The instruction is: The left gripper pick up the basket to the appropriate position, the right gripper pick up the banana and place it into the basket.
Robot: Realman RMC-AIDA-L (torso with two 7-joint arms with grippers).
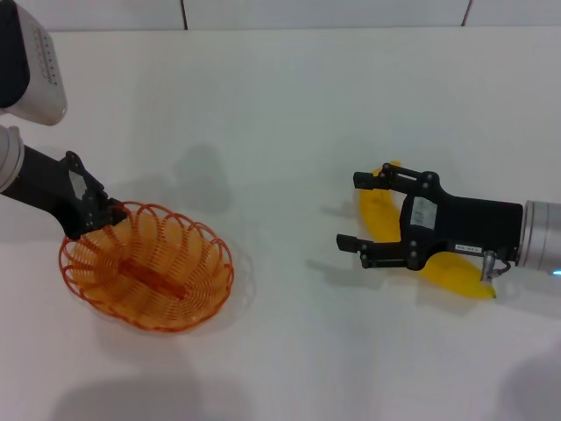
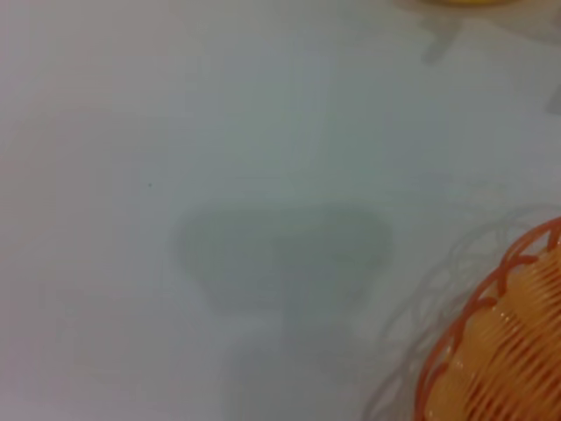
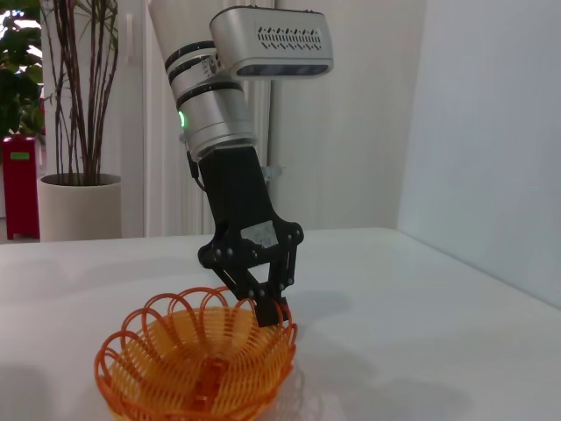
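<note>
The orange wire basket [image 1: 147, 267] sits at the left of the white table. My left gripper [image 1: 88, 215] is shut on the basket's far-left rim. The right wrist view shows this grip [image 3: 270, 311] and the basket [image 3: 197, 364]; whether the basket is lifted I cannot tell. Part of the basket's rim [image 2: 491, 342] shows in the left wrist view. The yellow banana [image 1: 377, 210] lies at the right. My right gripper [image 1: 352, 210] is open over the banana, its fingers pointing toward the basket. The gripper's body hides the banana's middle.
The white table [image 1: 289, 105] ends at a wall seam at the back. A potted plant [image 3: 81, 206] and a red object [image 3: 19, 184] stand beyond the table in the right wrist view. A wide stretch of table separates basket and banana.
</note>
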